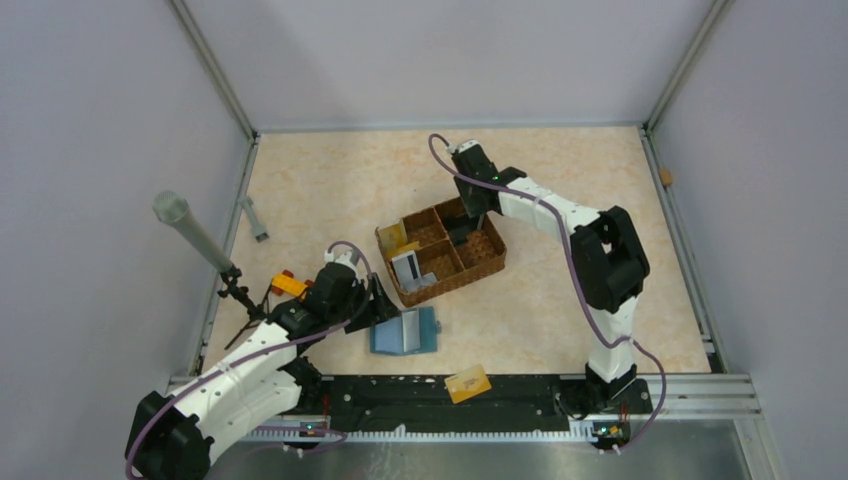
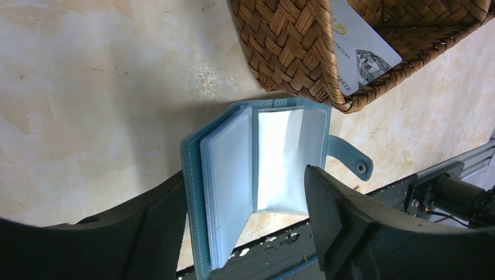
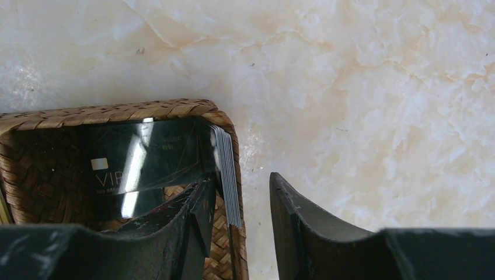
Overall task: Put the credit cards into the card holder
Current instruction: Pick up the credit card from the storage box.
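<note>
A gold card [image 1: 467, 383] lies on the black rail at the near edge. Just beyond it the card holder [image 1: 405, 331] lies open on the worktop [image 1: 560, 300], clear sleeves up, and the left claw [image 2: 244, 175] hangs over it, spread wide, one finger on each side. The wicker basket [image 1: 488, 262] sits just beside the holder, with a grey-white card [image 1: 407, 268] leaning in a near compartment. Farther back the right claw [image 3: 240, 182] straddles the basket's wall and a stack of dark cards [image 3: 146, 157], jaws apart, clamping nothing.
</note>
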`<state>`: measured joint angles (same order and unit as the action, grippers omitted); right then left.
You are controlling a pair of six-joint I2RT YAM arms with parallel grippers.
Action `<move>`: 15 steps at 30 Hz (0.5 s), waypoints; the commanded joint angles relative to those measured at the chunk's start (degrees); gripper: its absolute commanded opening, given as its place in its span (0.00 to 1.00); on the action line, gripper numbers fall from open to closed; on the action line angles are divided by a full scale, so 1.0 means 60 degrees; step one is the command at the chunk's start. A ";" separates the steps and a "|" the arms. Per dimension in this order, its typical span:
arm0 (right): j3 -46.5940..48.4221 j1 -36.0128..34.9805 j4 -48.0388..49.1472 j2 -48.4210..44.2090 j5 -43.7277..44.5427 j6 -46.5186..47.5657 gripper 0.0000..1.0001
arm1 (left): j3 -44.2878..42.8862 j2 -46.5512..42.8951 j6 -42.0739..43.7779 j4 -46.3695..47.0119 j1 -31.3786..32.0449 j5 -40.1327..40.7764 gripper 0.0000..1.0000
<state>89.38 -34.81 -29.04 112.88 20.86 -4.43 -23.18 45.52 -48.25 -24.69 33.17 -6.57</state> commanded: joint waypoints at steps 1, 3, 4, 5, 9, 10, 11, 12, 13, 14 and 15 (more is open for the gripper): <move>0.0605 0.0019 -0.0081 -0.0627 0.0272 0.0195 0.41 | -0.0410 -0.0012 0.0087 0.0101 0.0031 -0.0034 0.73; 0.0640 0.0008 -0.0086 -0.0626 0.0298 0.0210 0.41 | -0.0432 -0.0009 0.0093 0.0101 0.0025 -0.0041 0.73; 0.0657 0.0001 -0.0085 -0.0623 0.0305 0.0221 0.41 | -0.0449 0.0008 0.0101 0.0099 0.0028 -0.0034 0.73; 0.0670 0.0001 -0.0075 -0.0624 0.0332 0.0221 0.41 | -0.0437 0.0012 0.0102 0.0090 0.0028 -0.0033 0.74; 0.0689 -0.0036 -0.0096 -0.0642 0.0431 0.0247 0.41 | -0.0447 0.0014 0.0098 0.0066 0.0025 -0.0049 0.73; 0.0696 -0.0054 -0.0098 -0.0668 0.0454 0.0262 0.41 | -0.0448 0.0012 0.0102 0.0071 0.0028 -0.0050 0.73; 0.0701 -0.0069 -0.0097 -0.0685 0.0473 0.0270 0.41 | -0.0437 0.0001 0.0102 0.0072 0.0026 -0.0048 0.74; 0.0703 -0.0072 -0.0097 -0.0699 0.0468 0.0276 0.41 | -0.0432 0.0004 0.0102 0.0072 0.0028 -0.0048 0.74; 0.0703 -0.0089 -0.0090 -0.0709 0.0477 0.0284 0.41 | -0.0433 0.0007 0.0098 0.0072 0.0033 -0.0048 0.73; 0.0711 -0.0088 -0.0074 -0.0719 0.0487 0.0295 0.40 | -0.0431 0.0019 0.0102 0.0077 0.0038 -0.0048 0.73; 0.0717 -0.0091 -0.0081 -0.0722 0.0492 0.0307 0.38 | -0.0429 0.0029 0.0098 0.0085 0.0031 -0.0055 0.73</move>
<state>90.87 -35.11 -30.09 112.44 21.67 -3.53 -23.55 45.52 -48.25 -24.86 33.17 -6.59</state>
